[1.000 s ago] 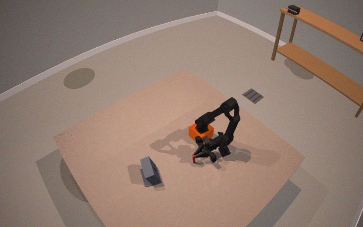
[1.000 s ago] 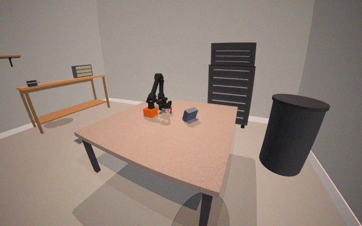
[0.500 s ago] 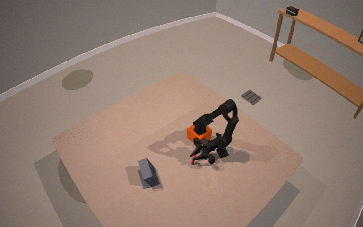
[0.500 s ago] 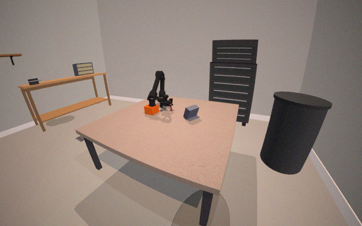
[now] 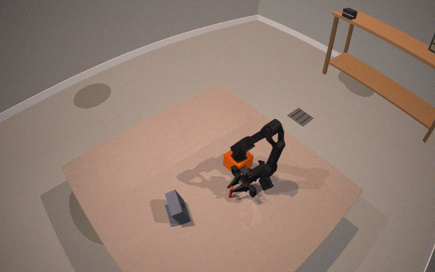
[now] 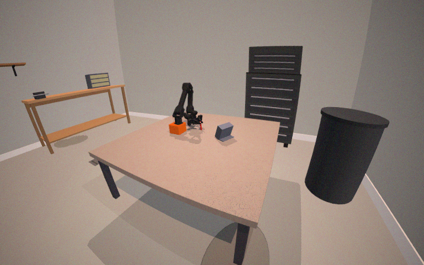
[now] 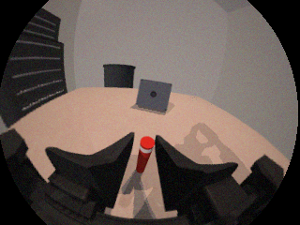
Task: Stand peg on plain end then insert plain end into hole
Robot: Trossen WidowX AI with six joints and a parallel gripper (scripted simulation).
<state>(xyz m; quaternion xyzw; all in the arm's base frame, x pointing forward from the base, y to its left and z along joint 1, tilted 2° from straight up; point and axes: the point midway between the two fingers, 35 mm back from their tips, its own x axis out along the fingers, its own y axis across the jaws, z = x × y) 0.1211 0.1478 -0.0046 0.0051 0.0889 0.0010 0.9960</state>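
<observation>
The red peg (image 5: 230, 193) (image 6: 201, 125) (image 7: 142, 161) stands upright on the table, its white band near the top and its plain end down. My gripper (image 5: 229, 189) (image 6: 201, 121) (image 7: 144, 137) is open, with one fingertip on each side of the peg's upper part. In the wrist view narrow gaps show between the peg and the fingertips. The grey sloped panel (image 5: 183, 213) (image 6: 224, 131) (image 7: 159, 102) stands beyond the peg, its face turned toward me. Its dark round hole (image 7: 153, 94) shows in the wrist view.
The arm's orange base (image 5: 237, 161) (image 6: 177, 128) stands on the table (image 5: 134, 153) (image 6: 187, 165). Off the table are a dark bin (image 6: 345, 156) (image 7: 119, 76) and a dark drawer cabinet (image 6: 273, 93) (image 7: 35, 61). A wooden shelf bench (image 5: 384, 35) (image 6: 74, 93) stands by the wall.
</observation>
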